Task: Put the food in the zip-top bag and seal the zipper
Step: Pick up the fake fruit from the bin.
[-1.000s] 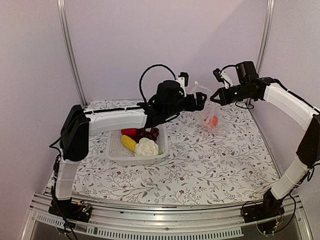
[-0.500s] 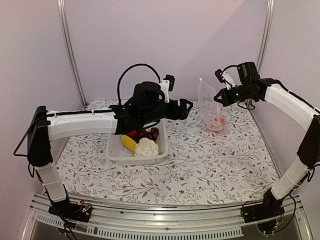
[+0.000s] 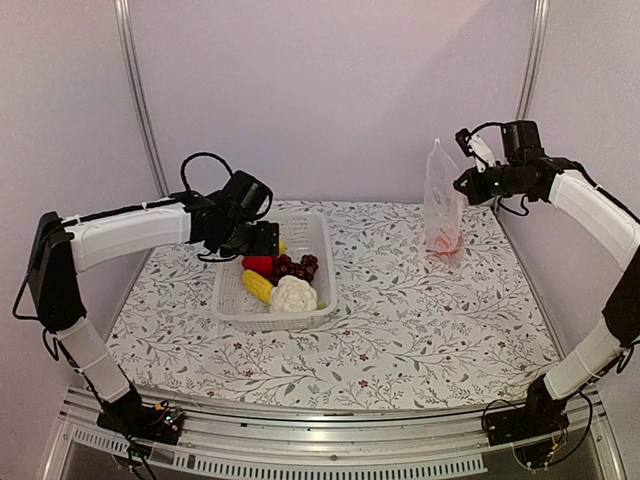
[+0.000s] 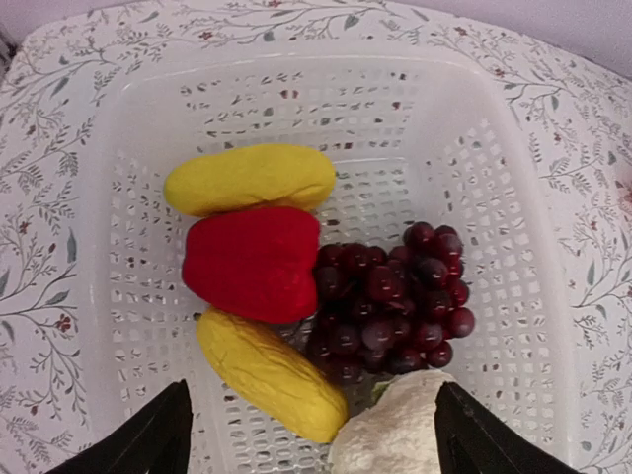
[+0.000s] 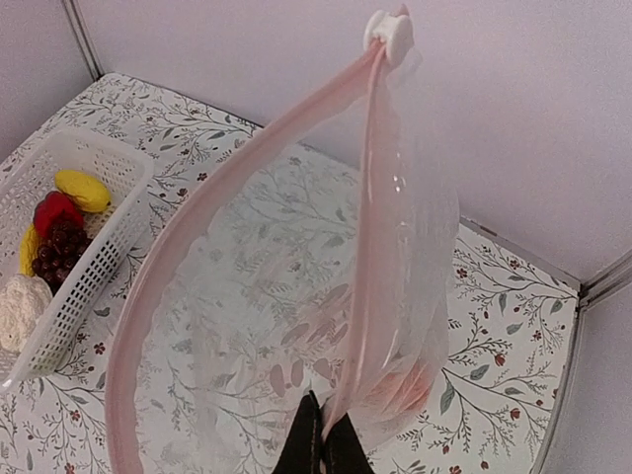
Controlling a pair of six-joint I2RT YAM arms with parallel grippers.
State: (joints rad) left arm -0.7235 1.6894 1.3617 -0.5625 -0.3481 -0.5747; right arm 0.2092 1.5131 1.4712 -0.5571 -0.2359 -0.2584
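Note:
The zip-top bag (image 3: 442,200) hangs upright at the back right, my right gripper (image 3: 463,184) shut on its mouth edge. In the right wrist view my right gripper (image 5: 323,446) pinches one side of the pinkish zipper (image 5: 197,235), whose mouth gapes open, with a white slider (image 5: 389,30) at the far end. An orange piece (image 5: 407,383) lies in the bag's bottom. My left gripper (image 4: 314,449) hovers open over the basket's food: yellow piece (image 4: 250,178), red fruit (image 4: 254,262), grapes (image 4: 390,301), corn (image 4: 270,373), cauliflower (image 4: 395,434).
The white slotted basket (image 3: 232,305) stands left of the table's middle, with my left gripper (image 3: 262,238) above its far left end. Metal posts (image 3: 140,100) rise at the back corners against the walls. The patterned cloth (image 3: 420,320) covers the table.
My left arm has drawn back leftward from the bag to above the basket. My right gripper has lifted the bag higher and slightly right, and it now hangs upright.

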